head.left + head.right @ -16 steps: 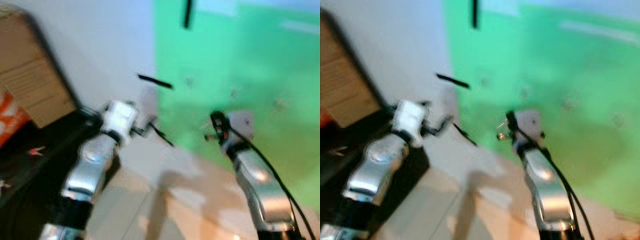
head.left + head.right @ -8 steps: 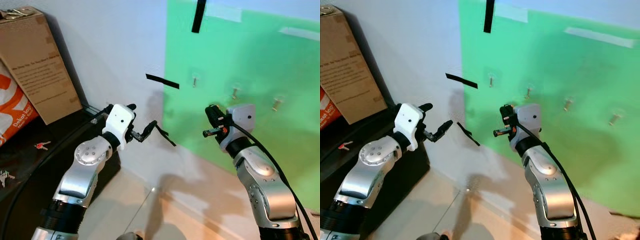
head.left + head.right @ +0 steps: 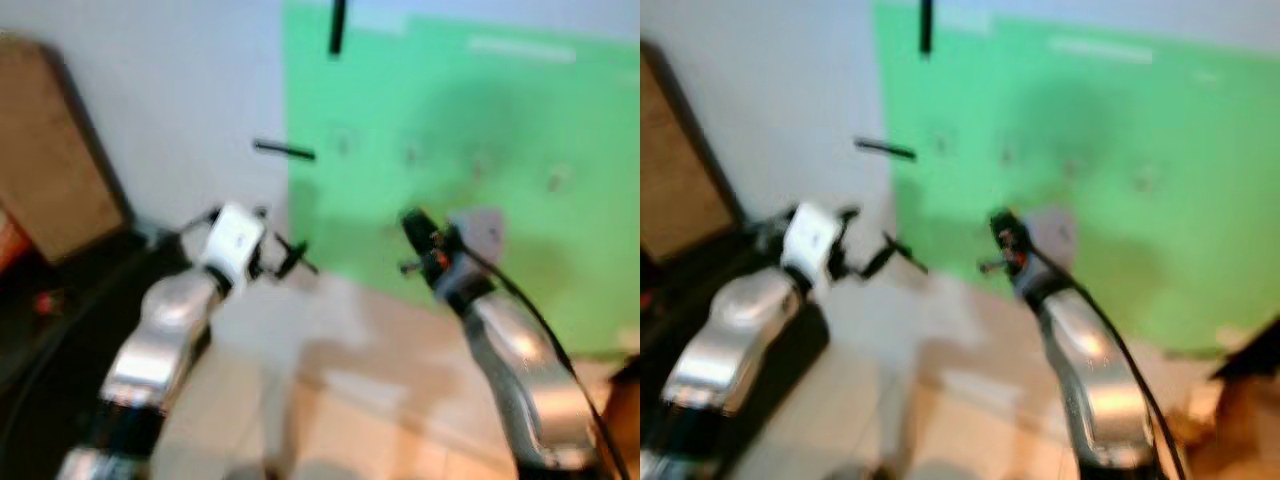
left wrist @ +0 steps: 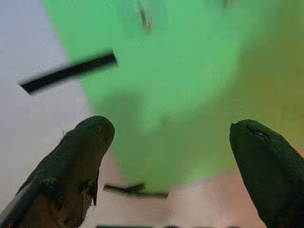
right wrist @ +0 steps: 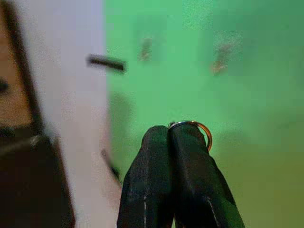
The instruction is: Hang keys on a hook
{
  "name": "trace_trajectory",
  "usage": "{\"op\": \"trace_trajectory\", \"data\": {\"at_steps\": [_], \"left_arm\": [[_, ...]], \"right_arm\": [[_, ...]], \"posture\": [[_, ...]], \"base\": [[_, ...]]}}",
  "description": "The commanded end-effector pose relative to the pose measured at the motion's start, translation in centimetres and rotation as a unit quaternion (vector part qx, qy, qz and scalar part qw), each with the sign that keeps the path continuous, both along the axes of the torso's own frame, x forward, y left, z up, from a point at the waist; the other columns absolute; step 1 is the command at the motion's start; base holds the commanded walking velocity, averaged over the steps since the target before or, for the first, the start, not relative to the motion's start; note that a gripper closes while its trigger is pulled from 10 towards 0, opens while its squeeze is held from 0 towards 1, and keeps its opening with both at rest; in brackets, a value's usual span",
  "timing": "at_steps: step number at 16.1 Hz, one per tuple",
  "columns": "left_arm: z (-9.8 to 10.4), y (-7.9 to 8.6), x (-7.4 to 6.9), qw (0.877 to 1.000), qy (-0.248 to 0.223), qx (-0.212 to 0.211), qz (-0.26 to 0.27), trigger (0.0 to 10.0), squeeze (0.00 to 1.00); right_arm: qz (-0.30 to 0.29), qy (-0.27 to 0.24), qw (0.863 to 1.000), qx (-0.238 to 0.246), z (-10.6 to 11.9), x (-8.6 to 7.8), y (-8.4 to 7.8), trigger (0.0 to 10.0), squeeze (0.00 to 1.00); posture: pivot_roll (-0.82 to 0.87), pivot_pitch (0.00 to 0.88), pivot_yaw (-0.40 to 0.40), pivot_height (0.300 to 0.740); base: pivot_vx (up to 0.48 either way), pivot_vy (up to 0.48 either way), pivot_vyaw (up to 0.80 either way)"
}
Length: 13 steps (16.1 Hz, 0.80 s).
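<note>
The green panel [image 5: 247,95] carried small hooks [image 5: 219,59]. The right pincer [image 5: 172,137] was clenched on the key ring [image 5: 202,130], facing them. The left pincer [image 4: 171,137] hung released. Judged light, stiff and slippery, the ring suits a rim grip.

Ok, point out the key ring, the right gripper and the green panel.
key ring [image 5: 203,130], right wrist view, exposed metal loop
right gripper [image 5: 170,135], right wrist view, tips of the closed fingers
green panel [image 3: 480,110], left eye view, bare upper face

cardboard box [image 3: 50,160], black tape strips [image 3: 284,150]
</note>
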State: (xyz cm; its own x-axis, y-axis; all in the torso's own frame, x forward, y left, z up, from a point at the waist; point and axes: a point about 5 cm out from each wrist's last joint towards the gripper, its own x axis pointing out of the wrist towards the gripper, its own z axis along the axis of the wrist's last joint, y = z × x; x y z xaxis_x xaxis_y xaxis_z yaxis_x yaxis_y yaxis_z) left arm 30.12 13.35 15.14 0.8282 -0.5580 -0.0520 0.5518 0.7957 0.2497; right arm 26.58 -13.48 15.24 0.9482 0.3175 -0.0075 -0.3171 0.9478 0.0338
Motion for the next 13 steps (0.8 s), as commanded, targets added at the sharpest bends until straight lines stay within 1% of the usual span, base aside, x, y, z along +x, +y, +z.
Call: {"op": "trace_trajectory", "data": {"at_steps": [1, 2, 4, 6, 9, 13], "left_arm": [[-1.0, 1.1, -0.1, 0.999, 0.02, -0.002, 0.035, 10.0, 0.0], [-1.0, 1.1, 0.0, 0.999, 0.022, -0.01, 0.043, 10.0, 0.0], [-1.2, 1.2, 0.3, 0.998, 0.028, -0.008, 0.057, 10.0, 0.0], [-1.3, 1.1, 0.3, 0.998, 0.028, -0.004, 0.057, 10.0, 0.0], [-1.4, 0.9, 0.3, 0.998, 0.03, 0.001, 0.055, 10.0, 0.0], [-1.5, 0.8, 0.3, 0.998, 0.032, 0.006, 0.051, 10.0, 0.0]], "right_arm": [[-0.006, 0.002, 1.0, 0.005, 0.2, 0.4, 0.3, 10.0, 0.0], [-0.029, 0.012, 0.999, 0.009, -0.1, 0.5, 0.0, 10.0, 0.0], [-0.073, 0.036, 0.997, 0.01, -1.0, 0.6, -0.7, 10.0, 0.0], [-0.089, 0.049, 0.995, -0.001, -1.5, 0.6, -1.1, 10.0, 0.0], [-0.111, 0.053, 0.992, -0.004, -1.7, 0.9, -1.5, 10.0, 0.0], [-0.114, 0.053, 0.992, -0.008, -1.6, 0.9, -1.4, 10.0, 0.0]], "posture": [[-0.08, 0.0, 0.023, 0.74], [-0.08, 0.0, 0.023, 0.74], [-0.09, 0.0, 0.03, 0.74], [-0.09, 0.0, 0.031, 0.74], [-0.09, 0.0, 0.032, 0.74], [-0.09, 0.0, 0.035, 0.74]], "base": [[0.0, 0.0, 0.0], [0.0, 0.0, 0.0], [0.12, 0.0, 0.0], [0.274, 0.0, 0.0], [0.314, 0.0, 0.0], [0.318, 0.0, 0.0]]}}
